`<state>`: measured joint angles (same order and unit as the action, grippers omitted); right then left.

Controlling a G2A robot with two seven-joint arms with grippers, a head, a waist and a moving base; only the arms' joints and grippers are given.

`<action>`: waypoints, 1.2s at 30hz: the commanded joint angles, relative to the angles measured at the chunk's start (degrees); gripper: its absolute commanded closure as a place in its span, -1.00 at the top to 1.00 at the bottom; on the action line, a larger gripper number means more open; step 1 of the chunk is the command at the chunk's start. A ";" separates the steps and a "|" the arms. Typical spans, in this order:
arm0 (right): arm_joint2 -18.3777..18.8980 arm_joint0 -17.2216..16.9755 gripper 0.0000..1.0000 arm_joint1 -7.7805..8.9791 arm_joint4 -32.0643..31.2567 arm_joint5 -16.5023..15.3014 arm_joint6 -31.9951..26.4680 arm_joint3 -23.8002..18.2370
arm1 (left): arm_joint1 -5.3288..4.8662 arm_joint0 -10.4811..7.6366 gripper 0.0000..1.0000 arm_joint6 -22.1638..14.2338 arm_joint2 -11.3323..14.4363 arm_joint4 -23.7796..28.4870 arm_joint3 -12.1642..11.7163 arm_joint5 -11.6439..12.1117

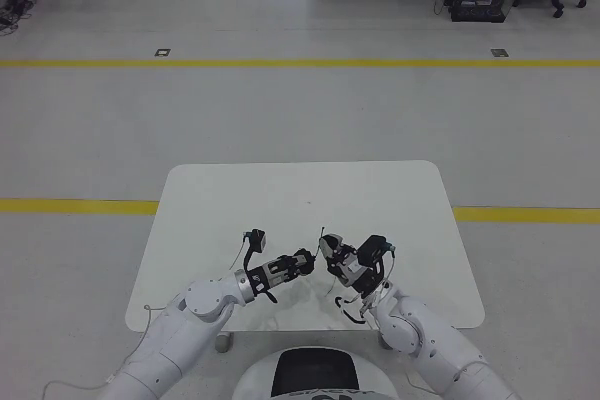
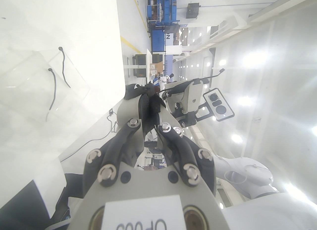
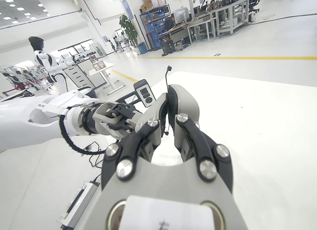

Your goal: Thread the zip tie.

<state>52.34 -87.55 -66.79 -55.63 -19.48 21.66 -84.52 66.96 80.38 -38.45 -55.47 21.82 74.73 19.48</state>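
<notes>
White, round-cornered tabletop lies in the middle of the top view, with the left claw and right claw held over its near half, tips almost meeting and each with its fingers pressed together. Left wrist view adds a faint clear plastic container well apart from both claws, with two loose black ties lying inside its outline; I cannot tell whether it rests on the tabletop. Thin black plastic zip tie stands upright, pinched in the right claw, its square head uppermost and its tail below the fingers, while what the left claw grips is hidden.
</notes>
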 commanded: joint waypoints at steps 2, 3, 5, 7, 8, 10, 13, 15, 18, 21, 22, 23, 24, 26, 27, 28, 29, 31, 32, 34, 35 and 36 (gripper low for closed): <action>0.02 0.04 -1.00 -0.03 -0.02 0.00 -0.27 0.06 | 0.00 0.00 -1.00 0.00 0.00 0.00 0.00 0.00; 0.02 0.05 -1.00 -0.05 -0.03 0.00 -0.36 0.07 | 0.00 0.00 -1.00 0.00 0.00 0.00 0.00 0.00; 0.02 0.07 -1.00 -0.09 -0.05 0.00 -0.46 0.10 | 0.00 0.00 -1.00 0.00 0.00 0.00 0.00 0.00; 0.01 0.10 -1.00 -0.13 -0.08 0.00 -0.61 0.17 | 0.00 0.00 -1.00 0.00 0.00 0.00 0.00 0.00; 0.01 0.12 -1.00 -0.14 -0.09 0.00 -0.66 0.21 | 0.00 0.00 -1.00 0.00 0.00 0.00 0.00 0.00; 0.00 0.17 -1.00 -0.19 -0.16 0.00 -0.76 0.33 | 0.00 0.00 -1.00 0.00 0.00 0.00 0.00 0.00; 0.02 0.18 -1.00 -0.25 -0.31 0.00 -0.81 0.41 | 0.00 0.00 -1.00 0.00 0.00 0.00 0.00 0.00; 0.04 0.16 -1.00 -0.28 -0.42 0.00 -0.82 0.42 | 0.00 0.00 -1.00 0.00 0.00 0.00 0.00 0.00; 0.03 0.11 -1.00 -0.32 -0.53 0.00 -0.79 0.35 | 0.00 0.00 -1.00 0.00 0.00 0.00 0.00 0.00; -0.07 0.09 -1.00 -0.34 -0.50 0.00 -0.74 0.22 | 0.00 0.00 -1.00 0.00 0.00 0.00 0.00 0.00; -0.12 0.09 -1.00 -0.33 -0.49 0.00 -0.74 0.18 | 0.00 0.00 -1.00 0.00 0.00 0.00 0.00 0.00; -0.21 0.10 -1.00 -0.31 -0.53 0.00 -0.77 0.12 | 0.00 0.00 -1.00 0.00 0.00 0.00 0.00 0.00; -0.28 0.11 -1.00 -0.29 -0.54 0.00 -0.78 0.07 | 0.00 0.00 -1.00 0.00 0.00 0.00 0.00 0.00; -0.42 0.15 -1.00 -0.22 -0.51 0.00 -0.79 0.01 | 0.00 0.00 -1.00 0.00 0.00 0.00 0.00 0.00; -0.49 0.18 -1.00 -0.19 -0.49 0.00 -0.82 -0.01 | 0.00 0.00 -1.00 0.00 0.00 0.00 0.00 0.00; -0.56 0.20 -1.00 -0.16 -0.46 0.00 -0.87 -0.02 | 0.00 0.00 -1.00 0.00 0.00 0.00 0.00 0.00; -0.63 0.23 -1.00 -0.13 -0.42 0.00 -0.90 -0.02 | 0.00 0.00 -1.00 0.00 0.00 0.00 0.00 0.00; -0.83 0.31 -1.00 -0.07 -0.40 0.00 -0.98 -0.08 | 0.00 0.00 -1.00 0.00 0.00 0.00 0.00 0.00; -0.92 0.35 -1.00 -0.03 -0.35 0.00 -1.00 -0.08 | 0.00 0.00 -1.00 0.00 0.00 0.00 0.00 0.00; -1.12 0.46 -1.00 0.05 -0.25 0.00 -1.03 -0.09 | 0.00 0.00 -1.00 0.00 0.00 0.00 0.00 0.00; -1.22 0.49 -1.00 0.09 -0.23 0.00 -1.03 -0.10 | 0.00 0.00 -1.00 0.00 0.00 0.00 0.00 0.00; -1.31 0.53 -1.00 0.13 -0.23 0.00 -1.01 -0.11 | 0.00 0.00 -1.00 0.00 0.00 0.00 0.00 0.00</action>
<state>51.11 -87.05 -66.70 -55.86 -19.48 20.63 -84.62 66.96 80.38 -38.45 -55.47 21.82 74.73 19.48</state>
